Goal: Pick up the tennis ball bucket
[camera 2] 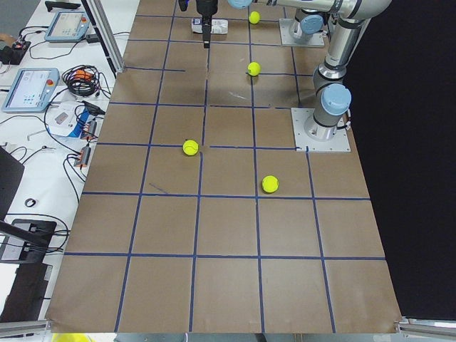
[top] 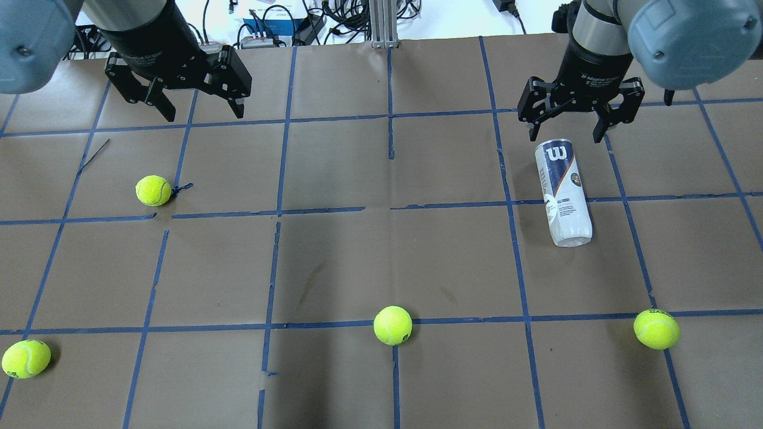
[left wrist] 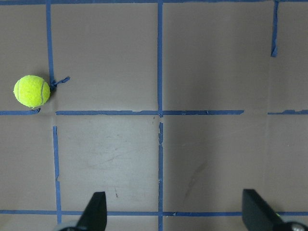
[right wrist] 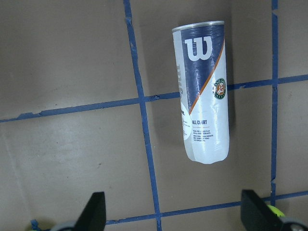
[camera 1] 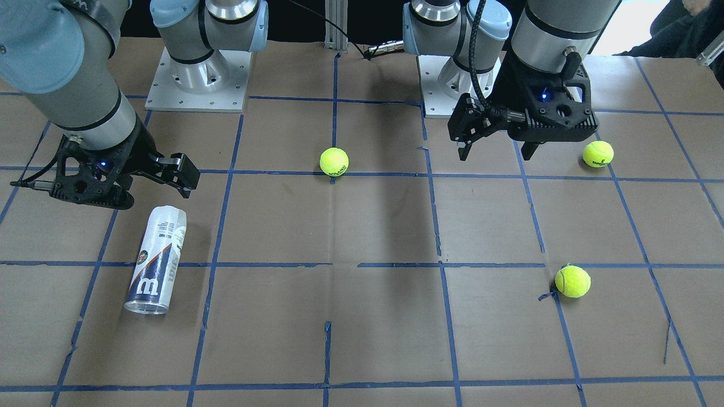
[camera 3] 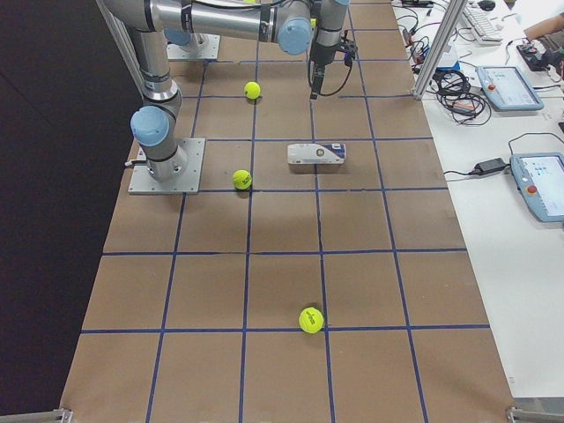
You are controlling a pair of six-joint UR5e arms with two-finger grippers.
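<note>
My right gripper (top: pixel 565 137) hangs above the tennis ball bucket (top: pixel 563 193), wrist pointing straight down, jaws spread wide and touching nothing. The bucket lies on its side on the table (top: pixel 334 262), label up, across a blue tape line (right wrist: pixel 144 101). My left gripper (top: pixel 204 114) hovers over bare paper well apart from it, also pointing down with jaws apart. A tennis ball (left wrist: pixel 32 91) sits off to its side. The right wrist view shows the whole bucket and the fingertips (right wrist: pixel 96 211), and one of them clips a second ball (right wrist: pixel 275 211). I can't tell whether the bucket holds anything.
</note>
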